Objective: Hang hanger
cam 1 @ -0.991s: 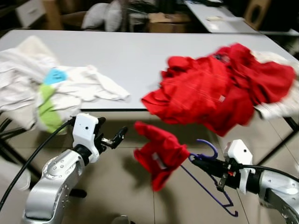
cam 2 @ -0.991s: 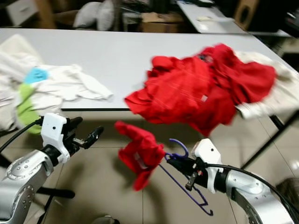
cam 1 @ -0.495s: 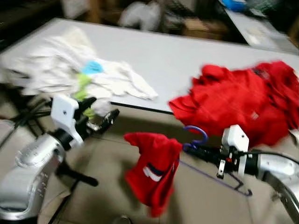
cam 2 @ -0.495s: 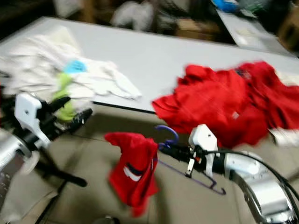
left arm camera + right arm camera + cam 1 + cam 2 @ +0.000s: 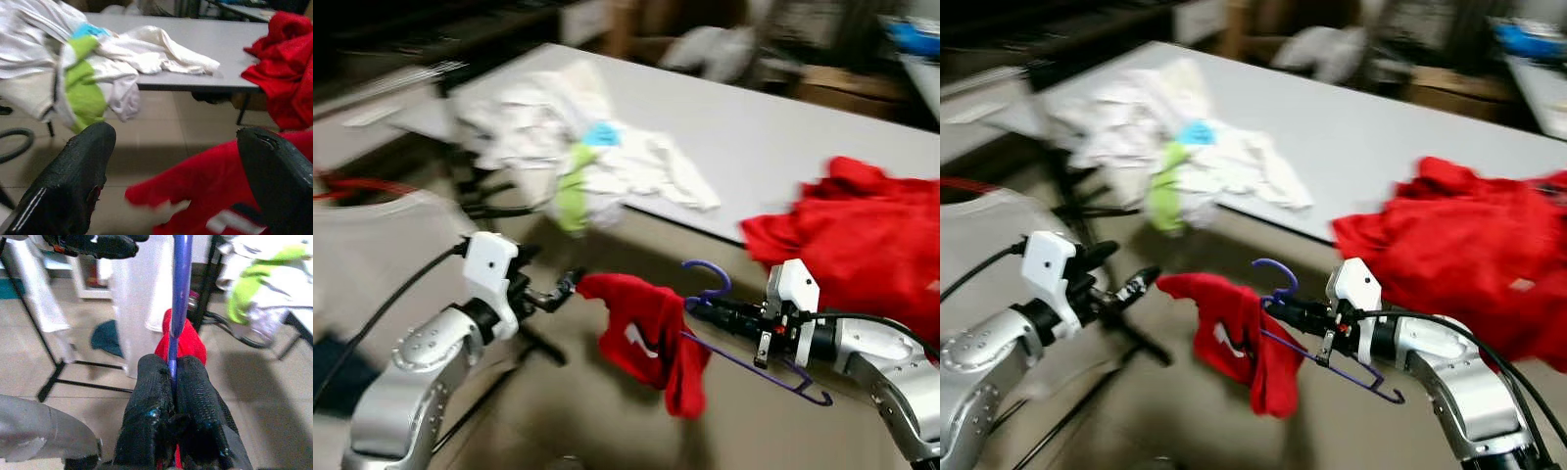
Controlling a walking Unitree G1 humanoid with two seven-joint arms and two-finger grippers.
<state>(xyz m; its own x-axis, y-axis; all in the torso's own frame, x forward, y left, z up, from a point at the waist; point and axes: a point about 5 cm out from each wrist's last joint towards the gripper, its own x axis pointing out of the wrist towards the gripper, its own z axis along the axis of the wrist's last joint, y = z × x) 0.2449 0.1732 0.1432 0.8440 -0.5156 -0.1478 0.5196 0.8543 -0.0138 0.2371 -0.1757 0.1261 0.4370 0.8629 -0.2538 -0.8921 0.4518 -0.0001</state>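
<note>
Camera view swung leftward since the earlier frames, table now running diagonally; red garment hanging lower off the hanger than before, no longer bunched. Right gripper pinched shut on the purple hanger, held out over the tiled floor below the table's near edge, hook pointing upward. Red garment draped on the hanger's end nearest the left gripper. Left gripper's fingers spread wide, holding nothing, its tip just beside the garment's upper corner. Pile of red clothes on the table at right; white and green laundry heaped at left. Frames blurred.
</note>
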